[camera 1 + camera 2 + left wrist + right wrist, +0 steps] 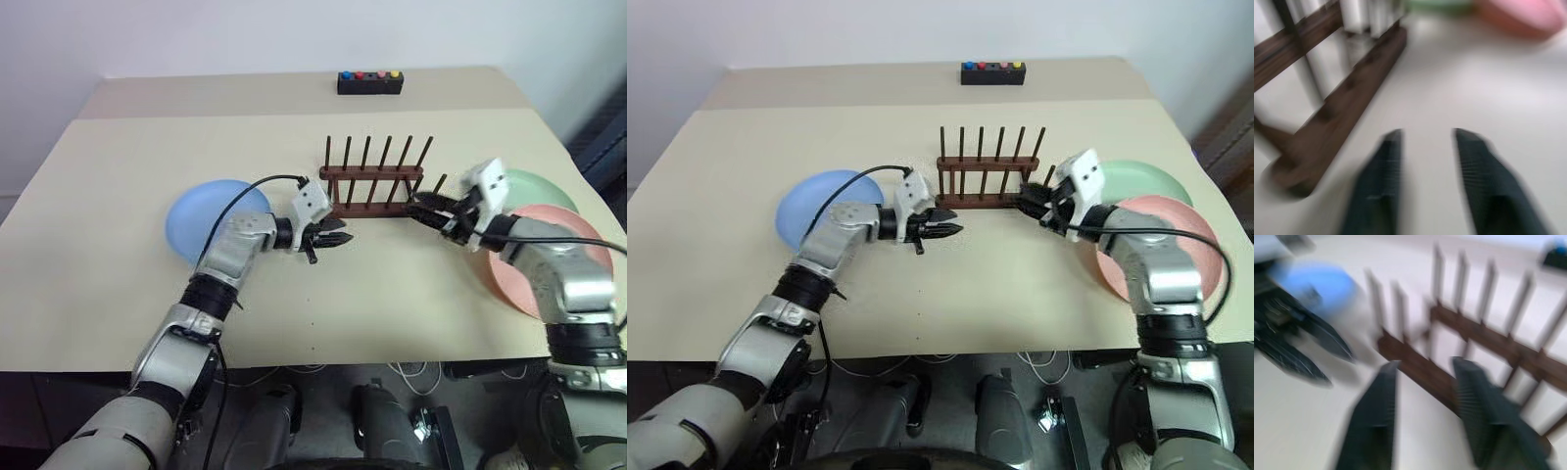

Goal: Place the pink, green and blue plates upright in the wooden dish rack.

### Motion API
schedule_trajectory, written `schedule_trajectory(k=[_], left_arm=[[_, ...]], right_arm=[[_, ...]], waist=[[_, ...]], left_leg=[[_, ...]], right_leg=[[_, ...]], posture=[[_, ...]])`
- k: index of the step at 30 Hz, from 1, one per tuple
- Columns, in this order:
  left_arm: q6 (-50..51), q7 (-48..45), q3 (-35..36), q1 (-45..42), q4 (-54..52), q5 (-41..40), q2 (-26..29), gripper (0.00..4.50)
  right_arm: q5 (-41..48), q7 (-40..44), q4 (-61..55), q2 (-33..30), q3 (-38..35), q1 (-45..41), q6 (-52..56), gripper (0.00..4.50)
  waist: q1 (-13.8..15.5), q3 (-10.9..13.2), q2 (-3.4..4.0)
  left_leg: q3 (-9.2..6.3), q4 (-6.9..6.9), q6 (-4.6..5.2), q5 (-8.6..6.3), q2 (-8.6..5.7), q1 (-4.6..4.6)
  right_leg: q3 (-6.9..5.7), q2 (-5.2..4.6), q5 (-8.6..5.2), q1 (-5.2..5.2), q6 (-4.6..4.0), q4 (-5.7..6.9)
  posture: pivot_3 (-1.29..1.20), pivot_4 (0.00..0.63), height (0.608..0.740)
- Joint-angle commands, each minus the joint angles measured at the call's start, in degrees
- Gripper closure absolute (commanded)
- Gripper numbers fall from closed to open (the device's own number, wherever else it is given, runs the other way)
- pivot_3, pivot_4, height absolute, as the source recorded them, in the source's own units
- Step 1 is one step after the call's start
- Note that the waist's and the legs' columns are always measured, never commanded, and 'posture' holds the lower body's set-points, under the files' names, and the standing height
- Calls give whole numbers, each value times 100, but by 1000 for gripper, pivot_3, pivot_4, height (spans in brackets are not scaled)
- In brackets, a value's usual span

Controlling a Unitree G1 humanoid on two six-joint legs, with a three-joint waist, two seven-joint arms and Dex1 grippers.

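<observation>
Beige tabletop (118, 255) spreads out under my arms, with a pale wall behind it and a darker tan strip along the far edge. On that far strip sits a small black box with coloured buttons (370, 82).

Near the middle of the table stands the wooden dish rack (373, 181), dark brown, its thin pegs pointing straight up, with none of the plates in its slots. All three plates lie flat on the table. The blue plate (201, 217) is to the left of the rack, partly covered by my left forearm. The green plate (534, 186) is to the right of the rack, on the far side, and the pink plate (544, 257) lies nearer, overlapping the green one's near edge; my right forearm crosses over the pink plate.

My left gripper (331, 239) hangs just off the rack's near left corner, pointing to the right, and its two black fingers (1376, 181) stand parted with bare table showing between them; they grip nothing. My right gripper (423, 207) points left at the rack's right end, close to the end of the base rail. Its fingers (1371, 416) are likewise spread, with a gap between them and nothing caught there. From my right wrist I see the rack's pegs and rails just ahead, and beyond them my left gripper in front of the blue plate.
</observation>
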Motion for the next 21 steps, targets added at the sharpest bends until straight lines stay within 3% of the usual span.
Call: schedule_trajectory(k=[1,2,3,8,11,13,17,21], left_arm=[[732,-513,469,22,-921,-862,387,693],[915,-677,534,49,-1090,-1068,527,187],[1015,-786,604,70,-1203,-1210,648,83],[946,-969,806,156,-1244,-1468,967,83],[530,-1349,868,421,-1635,-1653,1054,83],[960,-1569,964,458,-1779,-2052,1185,83],[536,-1786,974,558,-1808,-2030,1328,83],[-109,-1838,903,648,-1802,-1823,1315,83]], right_arm=[[589,-164,-734,-376,-592,167,668,709],[644,-252,-868,-518,-728,246,835,183],[778,-324,-995,-651,-913,322,1054,81],[695,-401,-1325,-1456,-1466,997,1449,81],[551,-188,-1681,-1916,-1658,1863,1633,81],[517,-56,-1836,-2146,-1864,2353,1732,81],[-311,160,-1974,-2785,-2038,3660,1722,81],[-486,11,-1890,-2805,-1956,4014,1884,81]], waist=[[3,-2,3],[11,-2,3],[17,-2,4],[50,-3,2],[79,-3,2],[103,-2,3],[151,-5,10],[150,-7,3]], left_leg=[[1,1,0,0,0,1],[1,2,-1,0,0,2],[3,4,-1,0,0,3],[6,1,1,-1,0,3],[9,0,3,-2,0,3],[13,-1,6,-4,5,1],[25,4,8,-5,8,1],[33,6,10,-7,11,4]], right_leg=[[0,0,1,0,-3,1],[1,1,3,2,-4,1],[0,0,3,4,-5,1],[1,-3,2,4,-5,-4],[4,-7,1,6,-5,-7],[6,-7,1,4,-6,-11],[16,-5,1,3,-6,-11],[22,-7,-1,11,-7,-21]], posture=[[0,150,740],[0,150,740],[0,150,740],[0,150,740],[0,150,740],[0,150,740],[0,150,740],[0,150,740]])
